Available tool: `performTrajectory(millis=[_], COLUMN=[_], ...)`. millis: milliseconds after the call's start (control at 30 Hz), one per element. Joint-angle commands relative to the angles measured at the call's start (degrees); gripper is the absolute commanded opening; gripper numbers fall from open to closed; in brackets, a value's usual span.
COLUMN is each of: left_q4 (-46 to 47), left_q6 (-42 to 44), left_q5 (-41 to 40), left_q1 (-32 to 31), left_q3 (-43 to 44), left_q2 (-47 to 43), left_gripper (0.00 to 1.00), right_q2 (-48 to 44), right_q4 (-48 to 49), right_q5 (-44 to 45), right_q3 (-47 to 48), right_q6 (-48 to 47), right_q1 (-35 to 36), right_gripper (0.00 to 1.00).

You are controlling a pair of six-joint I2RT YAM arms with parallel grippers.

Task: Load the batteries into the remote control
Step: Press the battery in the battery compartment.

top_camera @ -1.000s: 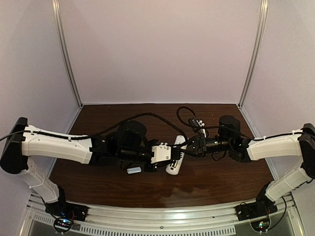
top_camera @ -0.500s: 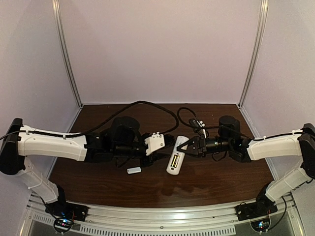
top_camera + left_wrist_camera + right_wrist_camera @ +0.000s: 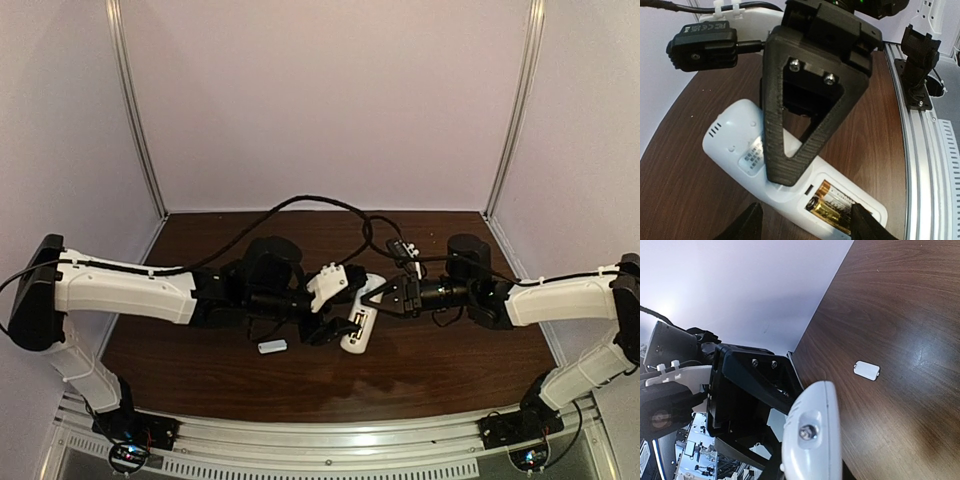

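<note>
— Starting at the left: anything new at the left hand (image 3: pixel 340 328)?

— Drawn back half a second ago, now returned to the near end of the remote control (image 3: pixel 732 150) and spread wide, up from nearly closed a second ago. Holding nothing between the fingers (image 3: pixel 747 226).

— Meaning what for the batteries (image 3: pixel 832 206)?

— Released, by the look of it. Lying golden in the open recess at the near end of the remote control, seemingly two side by side, though hard to count for sure. Probably loaded; perhaps still wanting a last press down.

— And further right?

— Right hand (image 3: pixel 372 298) clamped shut on the remote control's middle, steadying it.

— Anything in the way?

— Not really. Just a small white cover (image 3: pixel 272 346) on the table (image 3: pixel 450 370), left of and nearer than the left hand, apart from both hands. Likely wanted next, to close the recess.
</note>
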Motion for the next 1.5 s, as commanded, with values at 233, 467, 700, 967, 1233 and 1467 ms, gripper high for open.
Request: performTrajectory(millis=[233, 467, 700, 967, 1233, 1467], left_q4=[2.7, 4.9, 5.2, 2.4, -1.1, -11.1], left_q6=[-13.2, -17.5, -20.8, -21.8, -19.0, -15.9], left_q5=[7.0, 12.8, 14.3, 13.4, 14.0, 11.4], left_q1=[4.3, 4.5, 5.1, 6.1, 6.6, 11.9], left_q3=[3.8, 3.1, 3.7, 4.8, 6.2, 2.7], left_q2=[3.4, 4.4, 6.2, 8.4, 8.0, 0.6], left_gripper=[0.59, 0.59, 0.56, 0.37, 0.57, 0.69], right_q2=[-2.9, -3.6, -4.3, -5.0, -5.0, -5.3], right_q4=[2.1, 1.3, 0.7, 1.6, -0.6, -6.2], right_q5=[-0.3, 1.1, 1.3, 0.7, 2.2, 4.4], right_q3=[-0.8, -0.7, -0.7, -0.9, -1.0, -2.3], right_q6=[-1.5, -2.6, -3.2, -3.0, -4.2, -6.6], right_q1=[-0.2, -0.2, -0.2, -0.2, -0.7, -5.6], right_gripper=[0.00, 0.00, 0.00, 0.00, 0.00, 0.00])
